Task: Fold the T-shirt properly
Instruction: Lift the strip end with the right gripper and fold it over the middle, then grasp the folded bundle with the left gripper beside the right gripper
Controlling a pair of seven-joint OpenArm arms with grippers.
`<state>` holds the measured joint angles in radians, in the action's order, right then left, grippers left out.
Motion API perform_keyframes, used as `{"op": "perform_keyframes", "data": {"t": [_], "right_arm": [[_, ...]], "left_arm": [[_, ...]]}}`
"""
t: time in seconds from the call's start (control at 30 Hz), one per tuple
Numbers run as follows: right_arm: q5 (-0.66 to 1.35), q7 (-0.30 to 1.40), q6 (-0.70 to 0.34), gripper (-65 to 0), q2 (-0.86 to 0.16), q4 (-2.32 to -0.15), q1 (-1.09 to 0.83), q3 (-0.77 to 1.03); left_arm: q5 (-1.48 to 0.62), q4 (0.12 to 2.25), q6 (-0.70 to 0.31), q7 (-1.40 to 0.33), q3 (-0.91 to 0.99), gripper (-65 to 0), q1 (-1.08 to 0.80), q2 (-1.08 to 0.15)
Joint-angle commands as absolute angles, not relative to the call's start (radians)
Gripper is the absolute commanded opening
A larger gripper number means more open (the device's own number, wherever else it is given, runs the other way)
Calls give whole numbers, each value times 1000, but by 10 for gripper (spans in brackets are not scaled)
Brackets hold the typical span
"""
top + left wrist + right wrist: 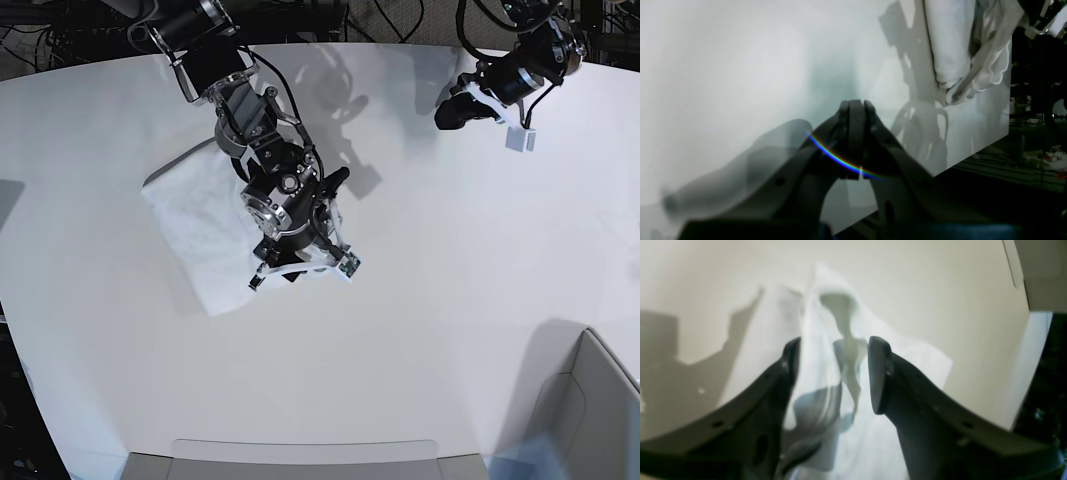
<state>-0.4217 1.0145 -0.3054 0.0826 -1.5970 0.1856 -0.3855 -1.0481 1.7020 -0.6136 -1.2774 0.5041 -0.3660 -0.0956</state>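
Observation:
The white T-shirt (190, 228) lies as a wrinkled folded bundle on the white table (430, 300), left of centre. My right gripper (285, 250) hangs over its right edge. In the right wrist view this gripper (835, 373) is open, with a fold of the shirt (826, 340) standing between the dark fingers (878, 373). My left gripper (448, 117) is far off at the back right, shut and empty. In the left wrist view it (856, 106) is shut above bare table, with the shirt (957, 50) at the top right.
A grey open box (590, 400) stands at the front right corner, and a flat grey tray (300, 458) lies at the front edge. The table's edge (973, 153) and dark clutter beyond show in the left wrist view.

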Motion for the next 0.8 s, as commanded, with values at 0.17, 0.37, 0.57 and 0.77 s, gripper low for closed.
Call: {"op": "perform_keyframes", "data": {"t": [0.17, 0.37, 0.57, 0.77], "right_arm": [[-271, 970, -298, -423, 93, -1764, 194, -289], [-160, 1027, -303, -639, 39, -1827, 222, -67], [-53, 1064, -306, -650, -174, -1739, 203, 21], [74, 1064, -306, -650, -321, -1624, 173, 117]], "left_arm": [[-1069, 1719, -616, -1256, 512, -650, -367, -104], [-1069, 1750, -608, -1254, 503, -650, -323, -105], [-1069, 1867, -610, -1253, 366, -650, -251, -104], [-993, 1879, -611, -1167, 170, -650, -223, -97]]}}
